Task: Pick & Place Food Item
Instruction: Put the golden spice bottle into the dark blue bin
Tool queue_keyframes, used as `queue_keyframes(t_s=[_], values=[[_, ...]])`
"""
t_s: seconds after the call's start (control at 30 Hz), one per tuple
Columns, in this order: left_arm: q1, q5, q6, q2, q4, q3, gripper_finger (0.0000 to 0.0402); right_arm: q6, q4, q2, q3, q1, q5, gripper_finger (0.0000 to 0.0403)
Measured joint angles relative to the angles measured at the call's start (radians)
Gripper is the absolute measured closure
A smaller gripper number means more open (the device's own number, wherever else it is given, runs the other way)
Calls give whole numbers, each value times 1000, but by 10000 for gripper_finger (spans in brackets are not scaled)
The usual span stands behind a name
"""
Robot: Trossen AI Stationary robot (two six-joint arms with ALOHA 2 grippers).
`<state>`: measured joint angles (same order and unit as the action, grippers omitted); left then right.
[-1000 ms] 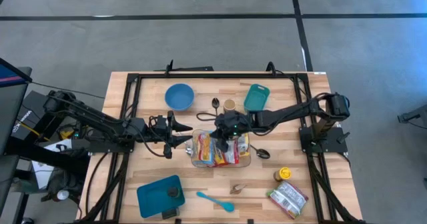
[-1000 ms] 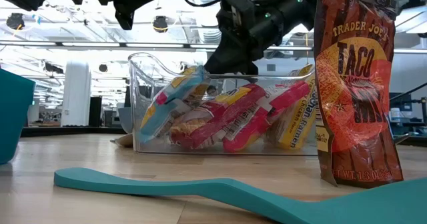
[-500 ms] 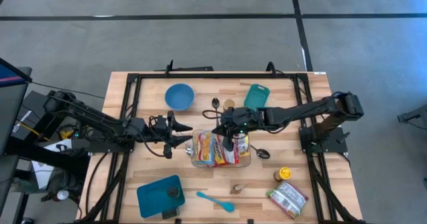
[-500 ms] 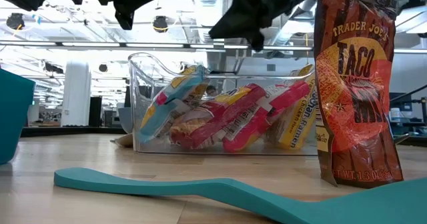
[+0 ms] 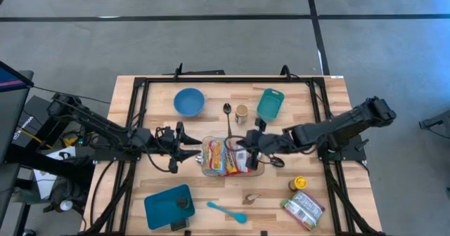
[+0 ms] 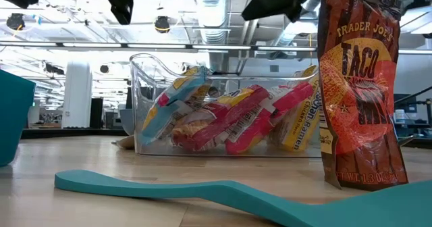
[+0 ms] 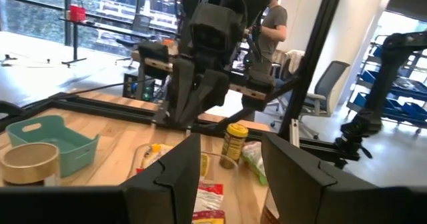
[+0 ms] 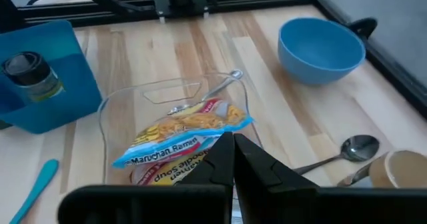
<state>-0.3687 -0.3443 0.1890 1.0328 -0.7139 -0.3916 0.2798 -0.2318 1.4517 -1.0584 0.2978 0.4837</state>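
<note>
A clear plastic container (image 5: 232,159) near the table's middle holds several ramen packets (image 8: 180,137); it also shows in the low view (image 6: 229,115). My right gripper (image 5: 245,143) hovers above the container's right part, shut and empty; the right wrist view shows its fingers (image 8: 232,154) closed together over the packets. My left gripper (image 5: 195,142) hangs just left of the container, open and empty, pointing toward it (image 7: 230,164). A taco seasoning bag (image 6: 358,85) stands upright close to the low camera.
A blue bowl (image 5: 188,101), a teal bin (image 5: 270,102), a cup (image 5: 241,112) and a spoon (image 5: 227,109) lie at the far side. A second spoon (image 5: 275,161) lies right of the container. A teal tray (image 5: 169,206), teal spatula (image 5: 226,211) and yellow can (image 5: 300,183) lie near.
My right gripper has risen from just above the container, where it hovered over the ramen packets, and has drawn back toward the table's right edge. It carries nothing. The packets lie in the container as before.
</note>
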Motion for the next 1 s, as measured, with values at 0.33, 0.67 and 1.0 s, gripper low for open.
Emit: queue_keyframes(t_s=[0.33,0.67,1.0], values=[[-87,-14,-36,0,-1,0,247,8,-1,0,0,84,151,403],[-229,-170,-62,0,-2,0,247,27,56,29,0,94,152,403],[-380,-350,-129,0,1,-36,247,-56,194,89,0,74,146,403]])
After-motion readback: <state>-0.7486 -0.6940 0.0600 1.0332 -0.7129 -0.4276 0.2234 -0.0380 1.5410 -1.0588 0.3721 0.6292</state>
